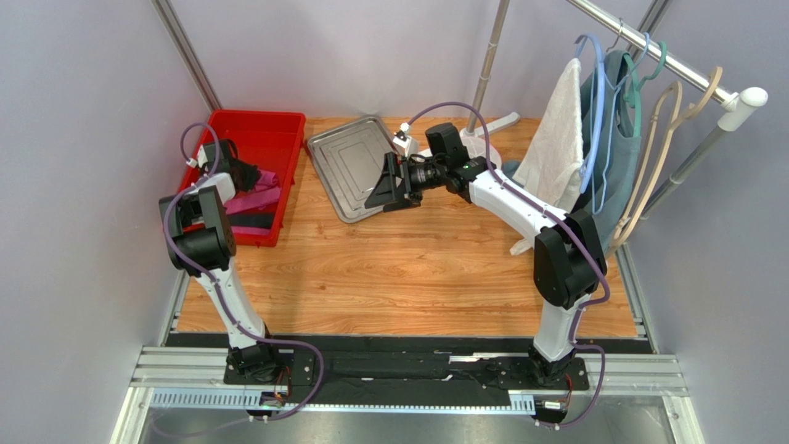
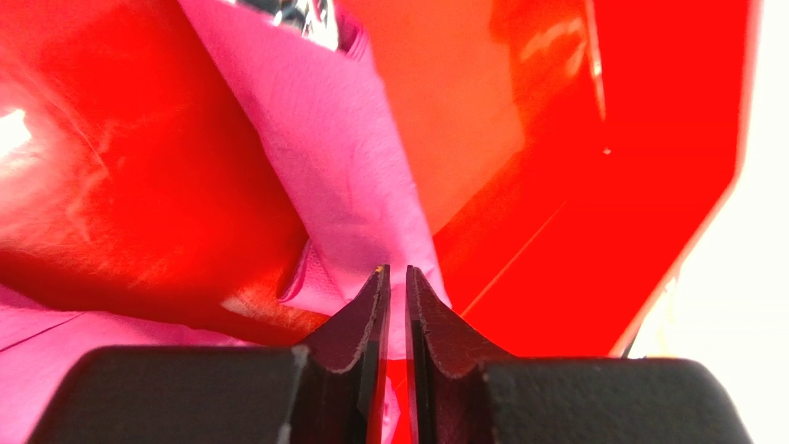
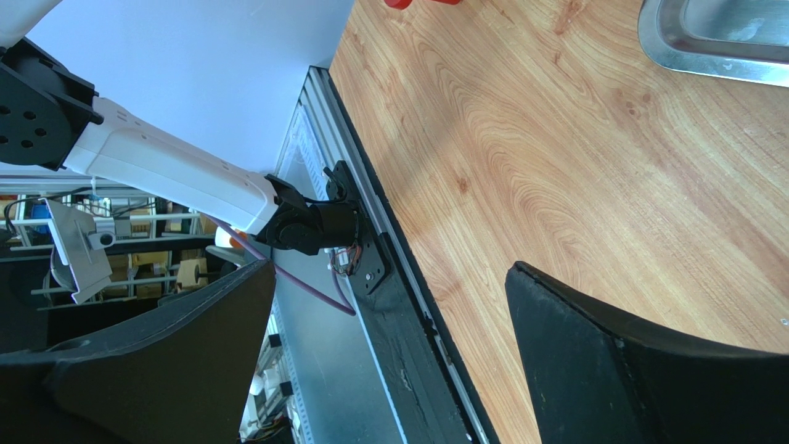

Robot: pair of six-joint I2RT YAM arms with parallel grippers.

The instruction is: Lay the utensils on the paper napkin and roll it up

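The magenta-pink paper napkin (image 1: 260,195) lies crumpled in the red bin (image 1: 275,129) at the far left. My left gripper (image 1: 243,172) is down inside the bin. In the left wrist view it (image 2: 395,270) is almost shut and empty, with pink paper showing beyond the jaws. A small shiny silver piece (image 2: 301,13), likely one of the utensils, shows at the top edge behind the napkin; the rest is hidden. My right gripper (image 1: 383,185) is open and empty, held above the near edge of the steel tray (image 1: 344,159); in its own view it (image 3: 391,268) looks down at bare wood.
A white towel (image 1: 557,139) and several hangers with a teal garment (image 1: 619,120) hang on a rack at the back right. The steel tray's corner (image 3: 713,46) shows in the right wrist view. The wooden table (image 1: 417,268) runs to the front rail.
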